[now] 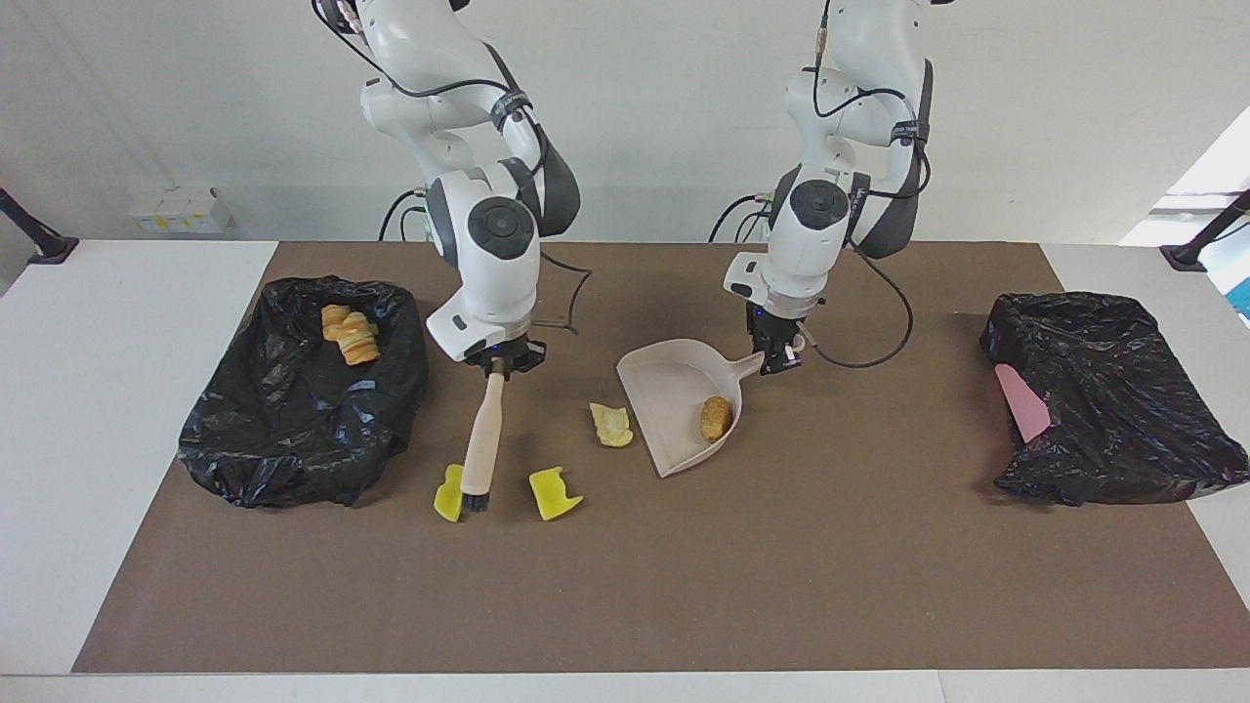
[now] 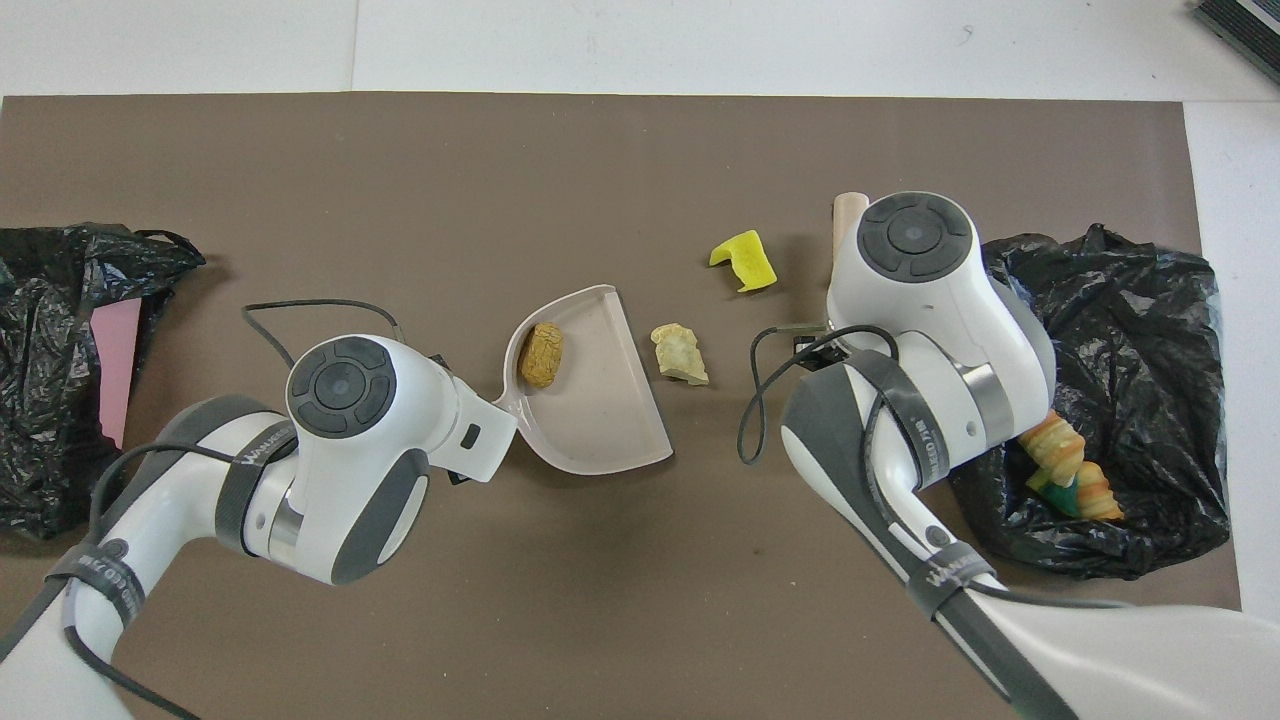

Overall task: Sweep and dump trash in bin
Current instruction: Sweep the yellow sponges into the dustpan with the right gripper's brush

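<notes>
The right gripper (image 1: 501,365) is clamping the brush (image 1: 480,452) beside a yellow chunk (image 1: 449,495); the left gripper (image 1: 778,359) is gripping the dustpan (image 1: 674,405) handle.

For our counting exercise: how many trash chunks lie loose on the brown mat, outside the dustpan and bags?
3: a pale chunk beside the dustpan; two yellow chunks farther from the robots, one partly covered by the brush.
</notes>
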